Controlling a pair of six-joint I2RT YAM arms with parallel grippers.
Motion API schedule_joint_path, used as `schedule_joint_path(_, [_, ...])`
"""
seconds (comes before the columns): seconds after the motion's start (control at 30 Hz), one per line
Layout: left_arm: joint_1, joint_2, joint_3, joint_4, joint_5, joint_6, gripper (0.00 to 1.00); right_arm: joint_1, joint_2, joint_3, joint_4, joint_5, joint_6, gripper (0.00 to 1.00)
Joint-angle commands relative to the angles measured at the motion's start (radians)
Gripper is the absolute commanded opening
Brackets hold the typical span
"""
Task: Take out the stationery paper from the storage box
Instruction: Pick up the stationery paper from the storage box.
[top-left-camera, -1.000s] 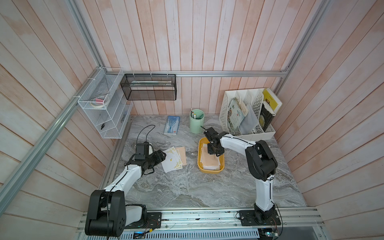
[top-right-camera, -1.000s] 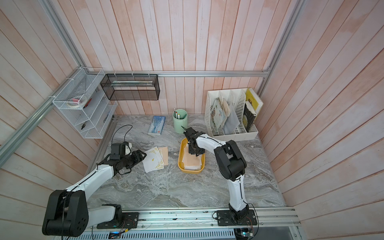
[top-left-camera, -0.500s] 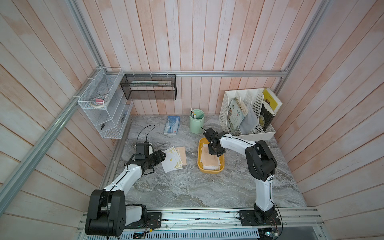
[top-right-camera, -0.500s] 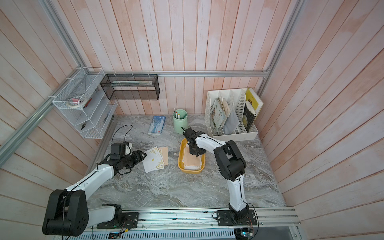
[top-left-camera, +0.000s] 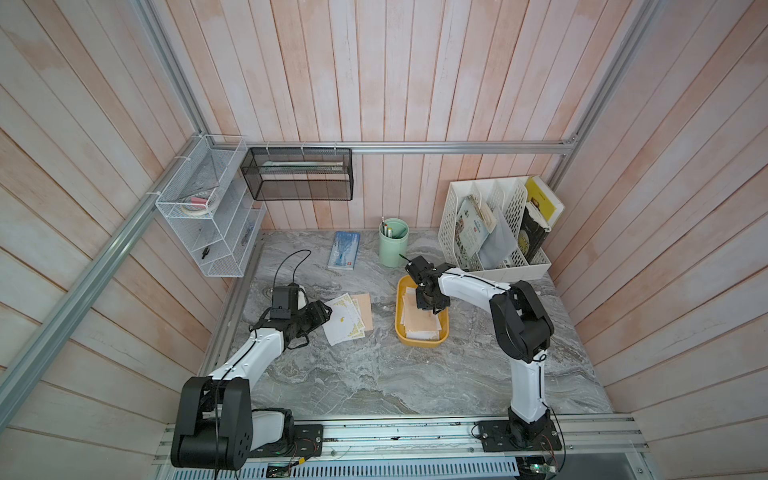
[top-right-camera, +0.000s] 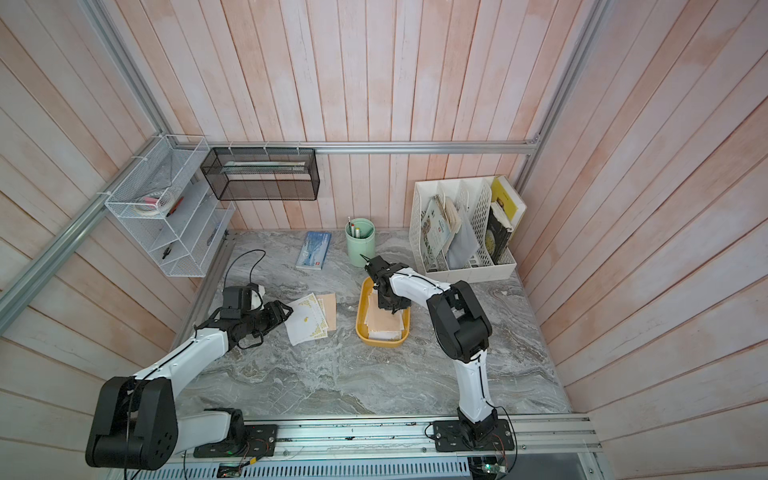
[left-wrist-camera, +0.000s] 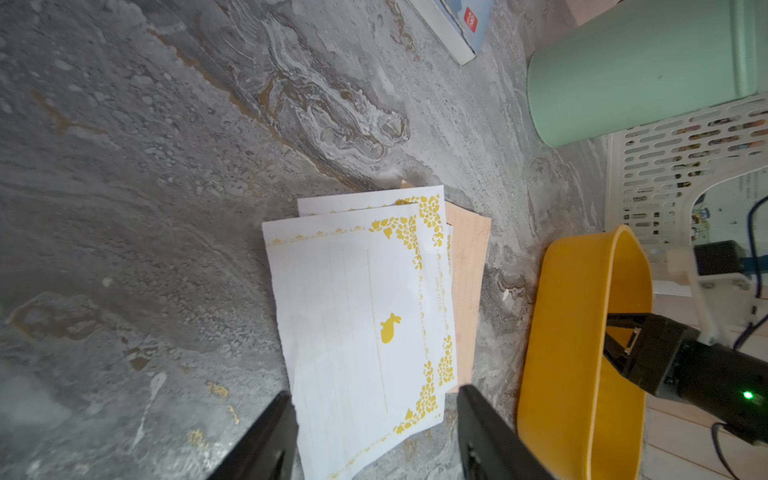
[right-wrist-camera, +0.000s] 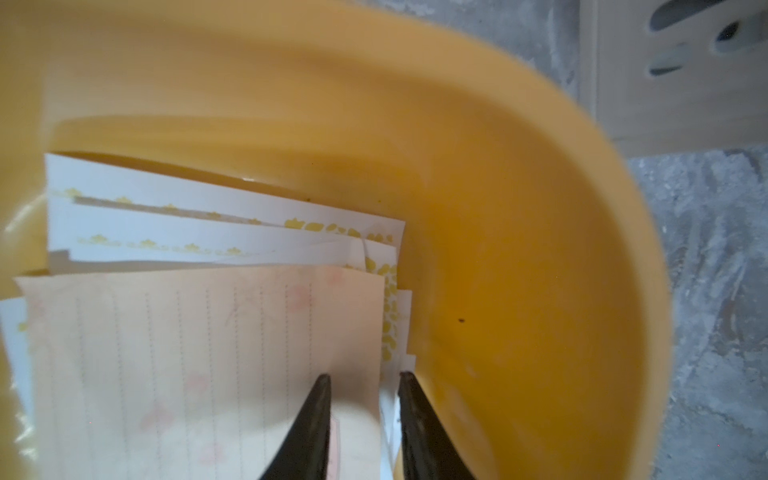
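Paper (right-wrist-camera: 208, 353): stack lies in yellow box (right-wrist-camera: 519, 249), peach sheet on top, white ones under. Few loose sheets (left-wrist-camera: 353, 311) out on table (left-wrist-camera: 166, 166). Right gripper (right-wrist-camera: 361, 376) inside box, jaws narrow but not together, edge of peach sheet between them. Left gripper (left-wrist-camera: 374, 392) jaws apart over loose sheets, I hold nothing there. I judge sheets very light, limp, sliding on each other — best take by free edge, pinch gently, or they crease, or several come together.
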Motion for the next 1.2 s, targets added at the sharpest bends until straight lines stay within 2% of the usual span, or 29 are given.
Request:
schedule_joint_path(0.0, [0.003, 0.007, 0.004, 0.020, 0.009, 0.010, 0.59, 0.006, 0.017, 0.025, -0.003, -0.010, -0.012, 0.27])
schedule_joint_path(0.3, [0.004, 0.013, 0.003, 0.026, 0.016, 0.012, 0.46, 0.008, 0.028, 0.026, -0.005, -0.014, -0.015, 0.11])
schedule_joint_path(0.43, [0.003, 0.013, 0.002, 0.027, 0.016, 0.012, 0.41, 0.010, 0.025, 0.029, -0.008, -0.008, -0.015, 0.00])
schedule_joint_path(0.53, [0.004, 0.010, 0.001, 0.029, 0.016, 0.012, 0.37, 0.014, 0.009, 0.031, -0.005, 0.011, -0.013, 0.00])
schedule_joint_path(0.97, [0.004, -0.002, 0.006, 0.035, 0.024, 0.007, 0.37, 0.021, -0.091, 0.023, 0.014, 0.075, -0.025, 0.00])
schedule_joint_path(1.17, [0.004, -0.003, 0.009, 0.045, 0.042, 0.004, 0.38, 0.022, -0.160, -0.022, 0.076, 0.050, -0.033, 0.00])
